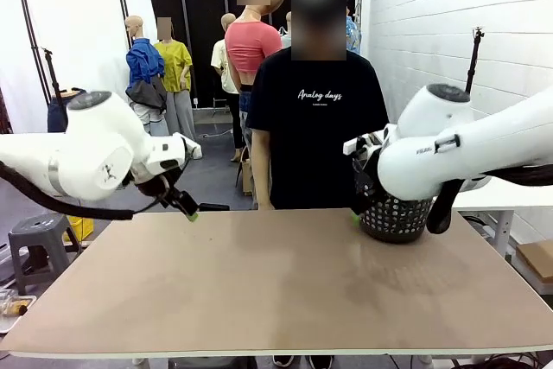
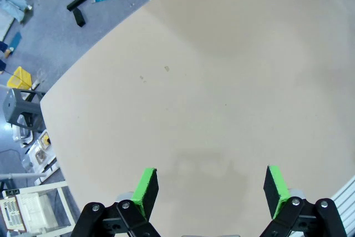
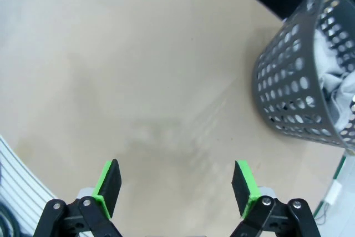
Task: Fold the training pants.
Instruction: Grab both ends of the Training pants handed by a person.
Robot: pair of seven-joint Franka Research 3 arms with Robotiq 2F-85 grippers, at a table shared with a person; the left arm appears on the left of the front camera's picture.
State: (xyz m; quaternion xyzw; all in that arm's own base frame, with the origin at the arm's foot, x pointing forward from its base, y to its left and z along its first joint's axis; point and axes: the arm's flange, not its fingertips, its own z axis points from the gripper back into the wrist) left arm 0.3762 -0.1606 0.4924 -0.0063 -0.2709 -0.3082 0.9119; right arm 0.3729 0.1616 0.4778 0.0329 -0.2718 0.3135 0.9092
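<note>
The training pants (image 3: pixel 334 54) are a bunched light grey cloth inside the black mesh basket (image 3: pixel 288 81), which stands on the table's far right (image 1: pixel 396 218). My left gripper (image 1: pixel 190 212) hangs open over the table's far left edge; in the left wrist view its green pads (image 2: pixel 146 188) stand wide apart above bare tabletop, nothing between them. My right gripper (image 1: pixel 357 211) hovers just left of the basket, partly hidden by its own arm. In the right wrist view it (image 3: pixel 177 187) is open over bare table, apart from the basket.
A person in a black T-shirt (image 1: pixel 315 127) stands at the far edge of the brown table (image 1: pixel 276 291), hands out of sight. Beside the table's left end are a grey stool (image 1: pixel 39 235) and a yellow item on the floor.
</note>
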